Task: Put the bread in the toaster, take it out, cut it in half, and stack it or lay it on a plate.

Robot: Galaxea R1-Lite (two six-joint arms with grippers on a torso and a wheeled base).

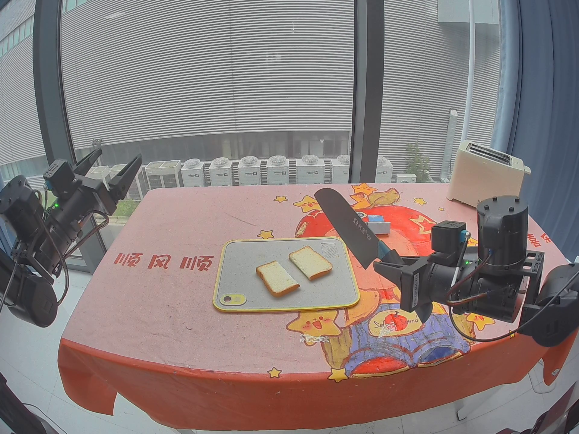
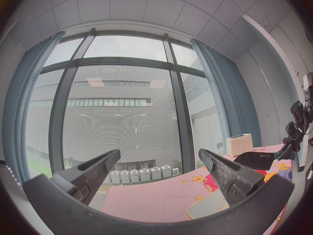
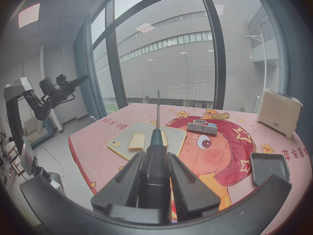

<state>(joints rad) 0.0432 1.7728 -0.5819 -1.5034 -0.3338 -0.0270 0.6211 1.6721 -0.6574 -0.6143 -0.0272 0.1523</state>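
While knife (image 1: 353,227) hangs, holder (image 1: 382,226) seemingly sits behind.

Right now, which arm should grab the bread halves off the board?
Left, likely. The left gripper is open and empty; the right gripper is shut on the knife, raised near the cutting board.

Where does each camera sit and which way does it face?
Head: on the robot's head, looking down at the cutting board, left claw and right claw flanking.
Left wrist: raised beside the table, facing the window, open claw in front.
Right wrist: above the gripping claw, looks along the knife toward the board.
Shared: all show the knife and toaster.
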